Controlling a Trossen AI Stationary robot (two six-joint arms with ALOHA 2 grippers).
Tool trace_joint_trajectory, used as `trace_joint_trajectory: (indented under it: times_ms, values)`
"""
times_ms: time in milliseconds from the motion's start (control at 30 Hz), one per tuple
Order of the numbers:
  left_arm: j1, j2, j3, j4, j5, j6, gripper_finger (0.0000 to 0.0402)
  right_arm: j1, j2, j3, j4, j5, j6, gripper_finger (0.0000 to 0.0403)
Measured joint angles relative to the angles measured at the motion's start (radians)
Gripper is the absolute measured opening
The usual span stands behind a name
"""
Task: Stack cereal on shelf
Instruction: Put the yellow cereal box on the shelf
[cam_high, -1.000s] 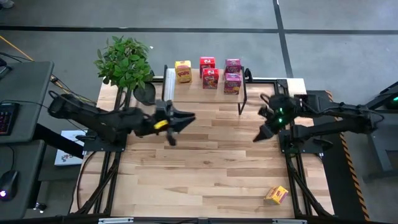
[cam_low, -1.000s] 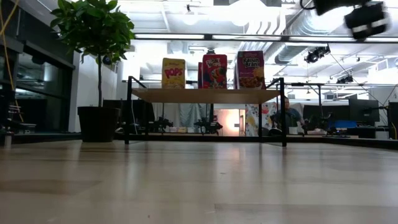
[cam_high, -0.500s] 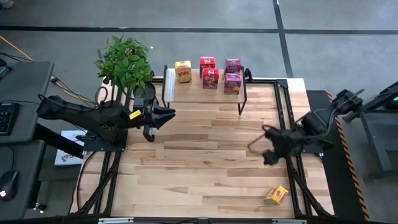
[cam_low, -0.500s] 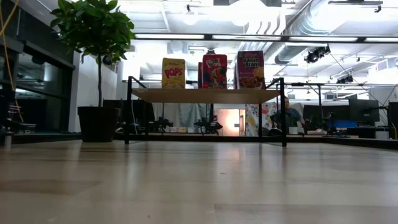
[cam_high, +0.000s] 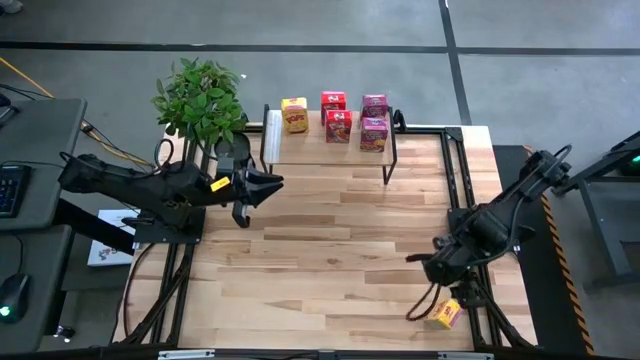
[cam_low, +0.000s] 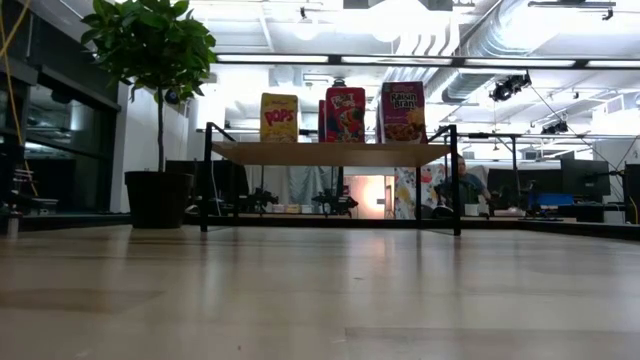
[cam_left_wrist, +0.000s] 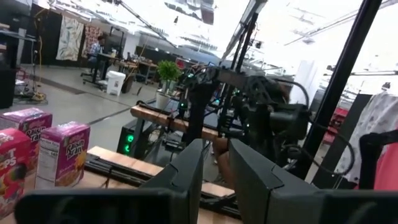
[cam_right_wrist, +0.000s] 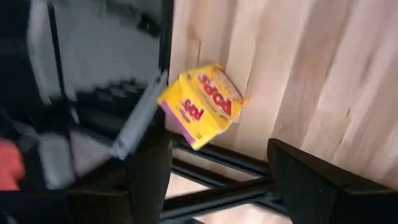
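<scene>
Right gripper (cam_high: 420, 305) swung toward yellow box (cam_high: 445, 313) nr table (cam_high: 330, 250) edge

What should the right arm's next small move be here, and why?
Probably lower the right gripper around the yellow box and close. Its fingers stand open well above that box, which lies alone near the table's front right corner, while five boxes already stand on the shelf. The left gripper waits near the shelf.

5 boxes (cam_high: 334, 118) on shelf (cam_high: 320, 150) at table's far edge; 1 box (cam_high: 446, 314) near front-right corner.
</scene>
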Motion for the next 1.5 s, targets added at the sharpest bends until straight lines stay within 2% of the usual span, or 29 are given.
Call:
trace_joint_trajectory:
  times_ms: [233,400,700,933,1500]
  values:
    - [0.0,0.002,0.0,-0.005,0.0,0.0,0.007,0.142,0.021,-0.041,-0.004,0.021,-0.381,0.0256]
    - [0.0,0.002,0.0,-0.005,-0.004,0.0,0.007,0.241,0.021,-0.079,0.087,0.066,-0.491,0.0256]
    - [0.0,0.002,0.0,-0.005,-0.092,0.0,0.007,0.318,0.021,-0.139,0.242,0.291,-0.473,0.0256]
    - [0.0,0.002,0.0,-0.005,-0.104,0.0,0.007,0.327,0.068,-0.161,0.274,0.217,-0.471,0.0256]
    - [0.0,0.002,0.0,-0.015,-0.106,0.0,0.007,0.336,0.211,-0.161,0.284,0.228,-0.436,0.0256]
